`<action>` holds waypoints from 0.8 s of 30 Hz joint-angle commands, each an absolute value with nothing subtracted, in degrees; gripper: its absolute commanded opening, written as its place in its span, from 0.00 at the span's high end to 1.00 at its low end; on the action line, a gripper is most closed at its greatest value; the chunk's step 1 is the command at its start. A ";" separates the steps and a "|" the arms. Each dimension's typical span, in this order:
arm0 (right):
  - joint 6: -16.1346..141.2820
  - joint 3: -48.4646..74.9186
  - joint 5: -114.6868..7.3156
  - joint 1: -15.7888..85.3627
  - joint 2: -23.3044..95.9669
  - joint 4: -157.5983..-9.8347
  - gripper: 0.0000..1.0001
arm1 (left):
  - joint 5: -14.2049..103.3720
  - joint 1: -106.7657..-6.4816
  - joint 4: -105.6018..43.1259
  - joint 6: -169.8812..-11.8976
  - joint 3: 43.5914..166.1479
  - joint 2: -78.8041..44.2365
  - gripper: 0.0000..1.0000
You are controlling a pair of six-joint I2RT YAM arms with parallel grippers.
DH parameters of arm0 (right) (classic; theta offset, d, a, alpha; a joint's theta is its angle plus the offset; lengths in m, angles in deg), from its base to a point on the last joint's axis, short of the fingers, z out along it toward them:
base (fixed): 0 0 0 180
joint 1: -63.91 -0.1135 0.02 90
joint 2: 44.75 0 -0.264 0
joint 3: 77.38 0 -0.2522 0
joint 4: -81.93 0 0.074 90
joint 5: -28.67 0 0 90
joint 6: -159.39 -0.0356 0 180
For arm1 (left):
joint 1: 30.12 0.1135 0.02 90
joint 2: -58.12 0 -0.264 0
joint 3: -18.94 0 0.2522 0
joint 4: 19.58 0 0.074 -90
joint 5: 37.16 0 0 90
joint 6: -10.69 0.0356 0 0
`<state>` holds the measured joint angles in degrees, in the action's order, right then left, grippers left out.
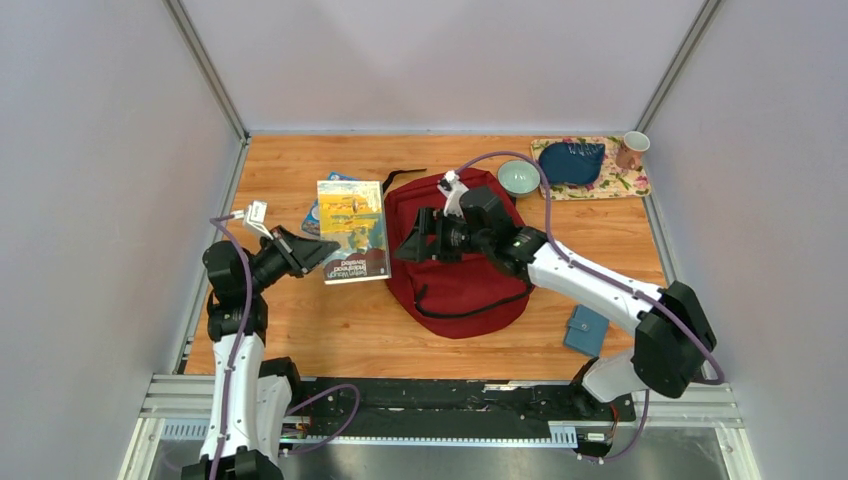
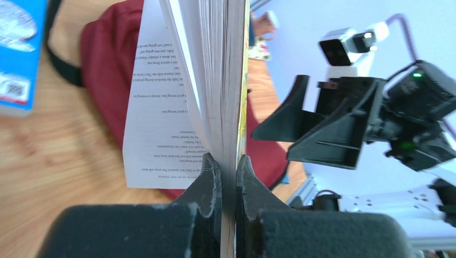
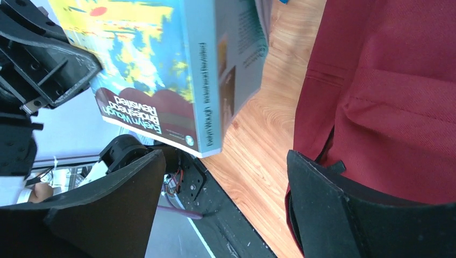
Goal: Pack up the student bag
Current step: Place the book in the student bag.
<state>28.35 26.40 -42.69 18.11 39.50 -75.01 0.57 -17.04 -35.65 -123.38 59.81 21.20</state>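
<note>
Clamping book (image 1: 352, 228) edge-on, left gripper (image 1: 318, 250) holds it beside bag (image 1: 465, 285), on side toward table's (image 1: 600, 230) left edge; right gripper (image 1: 412, 243), jaws wide, hovers over bag.

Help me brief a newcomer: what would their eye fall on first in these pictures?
The dark red student bag at the centre of the wooden table draws the eye first. Just left of it, the left claw is shut on the edge of a bright yellow-and-blue paperback, pages fanning loose. The right claw hangs open over the bag's left side, facing the book.
</note>
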 commanded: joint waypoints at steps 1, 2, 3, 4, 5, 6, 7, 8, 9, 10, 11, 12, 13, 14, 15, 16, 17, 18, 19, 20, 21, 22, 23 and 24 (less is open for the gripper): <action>29.05 27.86 -38.92 18.91 33.48 -79.21 0.13 | -8.50 -18.08 -6.95 -139.93 58.90 21.30 1.00; 29.13 28.04 -38.22 19.00 32.43 -79.65 0.13 | -8.24 -18.43 -4.28 -141.78 57.33 21.21 1.00; 29.05 28.48 -37.95 19.09 32.07 -80.00 0.13 | -8.07 -18.96 -0.94 -144.15 56.79 21.03 1.00; 28.70 28.83 -37.77 19.00 31.72 -80.44 0.13 | -7.37 -19.75 -0.21 -144.52 56.35 20.95 1.00; 28.09 29.09 -37.42 19.09 31.11 -81.75 0.13 | -6.84 -21.67 -0.03 -144.44 56.08 20.86 1.00; 27.64 29.88 -37.07 19.09 30.93 -82.55 0.13 | -6.40 -22.82 -0.47 -143.65 56.08 20.68 1.00; 27.38 30.32 -36.81 19.00 30.84 -83.60 0.13 | -5.26 -23.96 -0.47 -143.21 56.17 20.59 1.00; 26.51 30.50 -36.37 19.00 30.84 -85.70 0.13 | -4.73 -26.32 -0.38 -143.03 56.08 20.42 1.00; 26.15 30.85 -36.28 19.00 31.01 -85.98 0.13 | -4.29 -27.21 0.40 -142.86 56.08 20.07 1.00; 25.97 30.94 -36.36 19.00 31.36 -86.07 0.13 | -3.94 -28.27 1.19 -143.12 56.08 19.89 1.00; 25.88 30.85 -36.45 19.00 31.89 -85.98 0.13 | -3.76 -28.97 2.16 -143.47 55.91 19.63 1.00; 25.71 30.85 -36.45 19.00 32.15 -85.98 0.13 | -3.76 -29.94 4.25 -144.60 55.82 19.10 1.00; 25.53 31.11 -36.54 19.09 32.33 -86.07 0.13 | -3.67 -29.95 5.49 -145.40 55.47 18.92 1.00; 25.36 31.29 -36.72 19.09 32.33 -86.50 0.13 | -3.67 -29.95 6.64 -146.97 55.29 18.49 1.00; 25.09 31.55 -36.89 19.00 32.24 -86.86 0.13 | -3.76 -29.95 8.91 -147.59 55.20 18.22 1.00; 25.00 32.08 -36.98 19.00 32.16 -87.21 0.13 | -4.02 -29.95 9.80 -148.04 54.94 18.05 1.00; 24.92 32.26 -37.15 19.09 31.98 -87.65 0.13 | -4.02 -31.51 10.42 -148.65 54.85 17.70 1.00; 24.92 32.26 -37.16 19.09 31.80 -87.83 0.13 | -4.11 -31.97 11.21 -148.74 54.85 17.52 1.00; 24.92 32.43 -37.07 19.00 31.72 -88.00 0.13 | -4.20 -32.32 11.65 -149.00 54.50 17.34 1.00; 24.83 32.52 -36.63 19.09 31.63 -88.61 0.13 | -4.28 -32.67 12.01 -149.27 54.32 16.99 1.00; 24.83 32.52 -35.93 19.00 31.63 -89.23 0.13 | -4.28 -33.54 12.79 -149.36 54.15 16.73 1.00; 24.48 32.52 -35.23 19.00 31.63 -90.02 0.13 | -4.02 -34.16 13.24 -149.45 53.80 16.38 1.00; 24.22 32.87 -33.48 19.00 31.89 -91.94 0.13 | -3.85 -34.78 13.50 -149.36 53.62 15.94 1.00; 23.78 32.87 -32.68 19.00 32.07 -92.92 0.14 | -3.06 -35.48 13.77 -149.10 53.36 15.76 1.00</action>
<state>25.14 32.79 -36.33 19.10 32.09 -85.39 -4.52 -33.22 4.11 -147.40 53.26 16.06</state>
